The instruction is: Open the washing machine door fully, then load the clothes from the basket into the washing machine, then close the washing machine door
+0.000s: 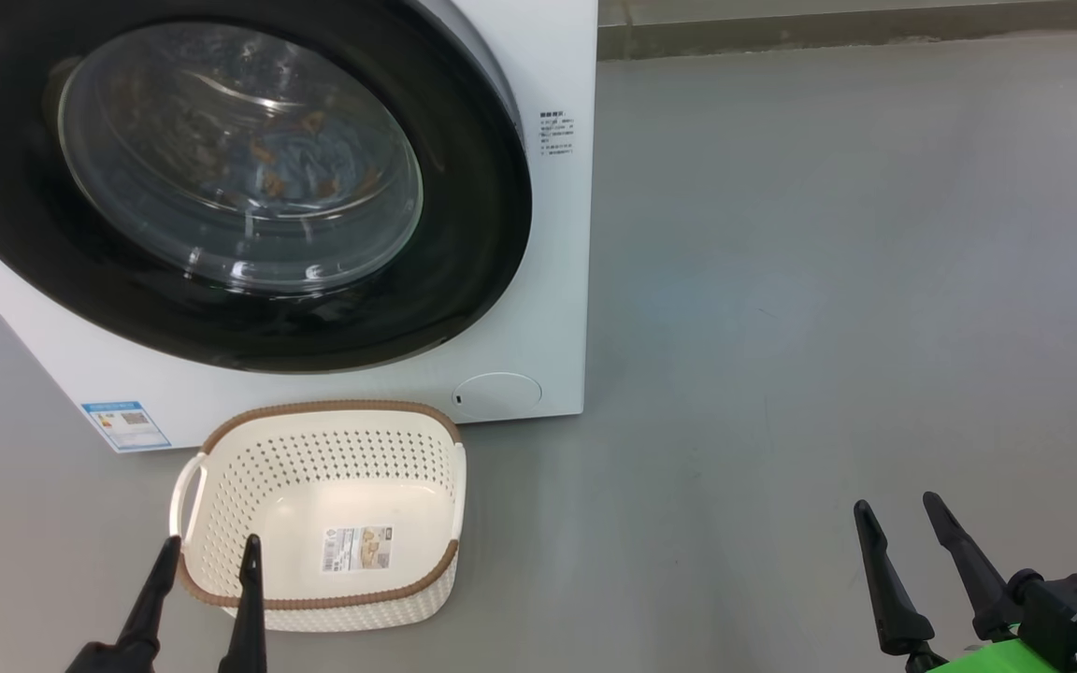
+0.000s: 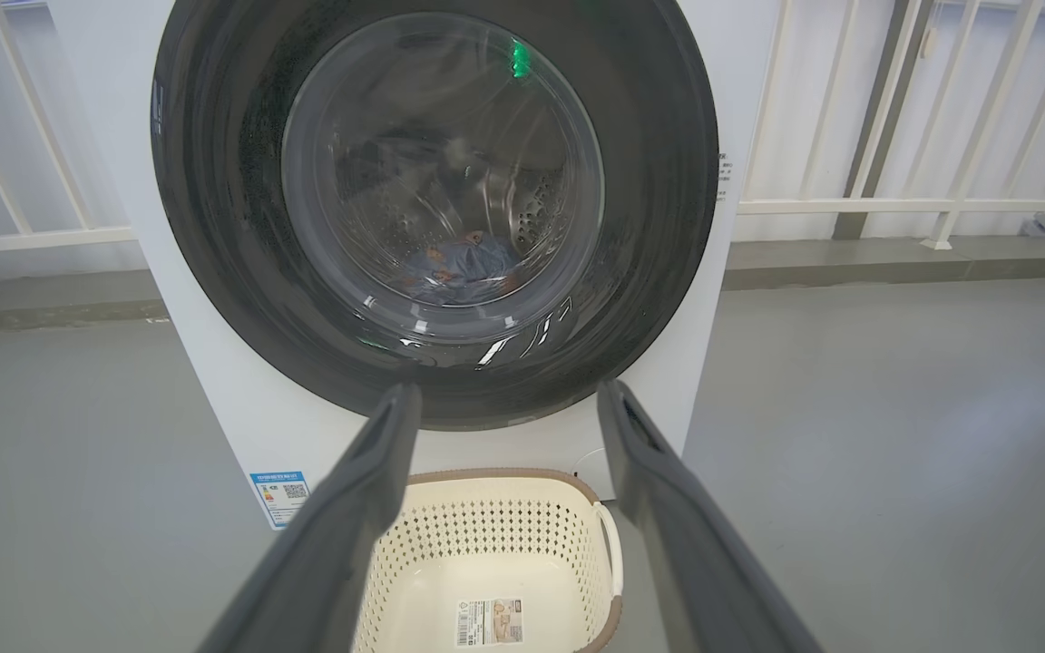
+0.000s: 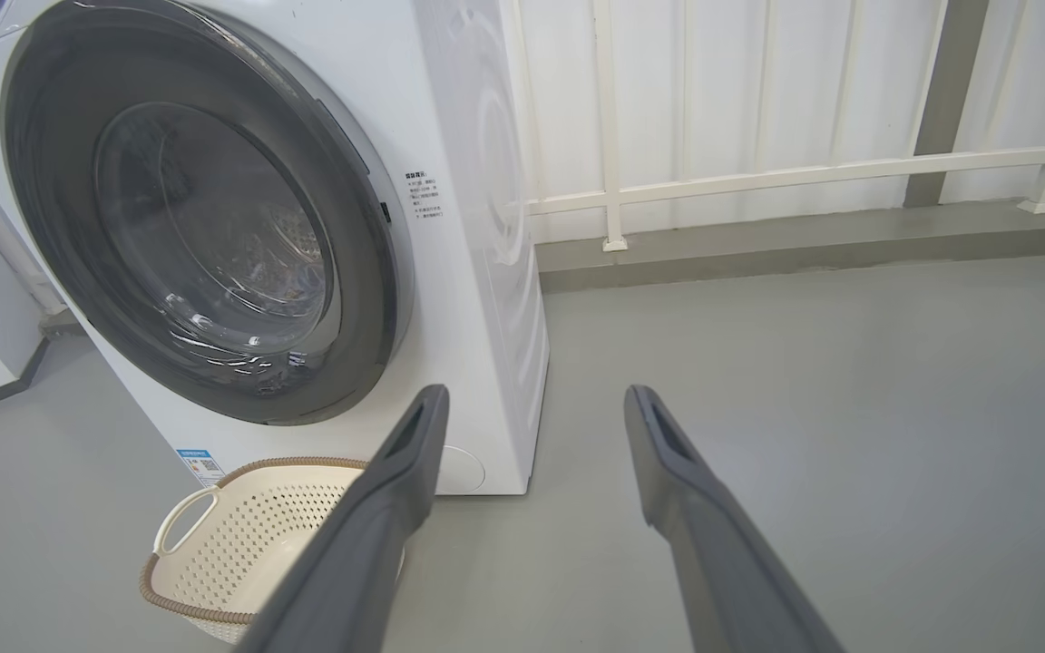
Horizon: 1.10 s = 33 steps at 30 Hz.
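Head view. The washer point(image 1: 538, 308) stands on a grey floor point(image 1: 828, 280) with its door point(image 1: 464, 234) shut flat against its front. The clothes point(image 1: 286, 168) lie inside the washer, seen as blue fabric with orange marks through the door glass. The basket point(image 1: 333, 408) sits on the floor just in front of the washer, below the door, its bare bottom showing a sticker point(image 1: 357, 549). A blue label point(image 1: 125, 425) marks the washer's lower left corner and a round flap point(image 1: 497, 394) its lower right. The left gripper point(image 1: 210, 542) hangs over the basket's near rim, fingers spread and holding nothing. The right gripper point(image 1: 897, 503) hangs over bare floor well to the right of the washer, fingers likewise apart and empty.

Left wrist view. The left gripper point(image 2: 506, 390) faces the washer head-on, its fingers wide apart with the basket point(image 2: 486, 535) between them. The clothes point(image 2: 463, 263) rest low behind the glass. A white railing point(image 2: 894, 204) runs behind the washer.

Right wrist view. The right gripper point(image 3: 536, 392) points past the washer's right front corner, fingers parted and touching nothing. The basket point(image 3: 241, 535) sits in front of the washer, partly hidden by the left-hand finger.
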{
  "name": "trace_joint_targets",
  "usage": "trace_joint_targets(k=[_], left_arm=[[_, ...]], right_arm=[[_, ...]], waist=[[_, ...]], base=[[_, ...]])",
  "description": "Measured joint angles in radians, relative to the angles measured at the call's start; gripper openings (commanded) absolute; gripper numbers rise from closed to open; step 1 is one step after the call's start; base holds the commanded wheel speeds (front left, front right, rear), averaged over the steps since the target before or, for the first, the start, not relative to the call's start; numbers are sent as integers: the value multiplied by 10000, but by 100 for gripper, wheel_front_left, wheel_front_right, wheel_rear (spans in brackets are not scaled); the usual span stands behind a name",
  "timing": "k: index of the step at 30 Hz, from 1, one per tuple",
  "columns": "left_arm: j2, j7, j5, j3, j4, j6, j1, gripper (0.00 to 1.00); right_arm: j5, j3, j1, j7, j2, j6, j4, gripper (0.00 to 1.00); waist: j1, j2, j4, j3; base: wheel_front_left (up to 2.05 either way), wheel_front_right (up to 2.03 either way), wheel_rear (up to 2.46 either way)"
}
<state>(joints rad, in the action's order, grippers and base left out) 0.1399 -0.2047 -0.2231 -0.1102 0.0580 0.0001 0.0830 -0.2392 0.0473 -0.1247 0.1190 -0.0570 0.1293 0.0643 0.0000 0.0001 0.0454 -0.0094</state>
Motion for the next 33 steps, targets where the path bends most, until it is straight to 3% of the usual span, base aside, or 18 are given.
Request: trace_joint_targets(k=[16, 17, 25, 29, 33], left_arm=[[65, 0, -165, -142, -17, 73, -1, 100], [36, 12, -163, -159, 67, 67, 5, 0], [-380, 100, -326, -288, 719, 52, 304, 0], [-401, 199, -803, -242, 734, 42, 303, 0], [-410, 290, -1235, -196, 777, 27, 300, 0]], right_arm=[[0, 15, 0, 13, 33, 0, -19, 100], [0, 0, 0, 12, 33, 0, -128, 0], [-176, -21, -6, -42, 73, 0, -1014, 0], [-665, -21, -4, -67, 73, 0, -1068, 0], [-1076, -21, 1, -134, 71, 0, -1147, 0]], waist=[[0, 0, 71, 58], [0, -1, 71, 58], [3, 0, 62, 61], [23, -1, 43, 41], [5, 0, 26, 56]], base=[[0, 0, 0], [0, 0, 0], [0, 0, 0], [0, 0, 0], [0, 0, 0]])
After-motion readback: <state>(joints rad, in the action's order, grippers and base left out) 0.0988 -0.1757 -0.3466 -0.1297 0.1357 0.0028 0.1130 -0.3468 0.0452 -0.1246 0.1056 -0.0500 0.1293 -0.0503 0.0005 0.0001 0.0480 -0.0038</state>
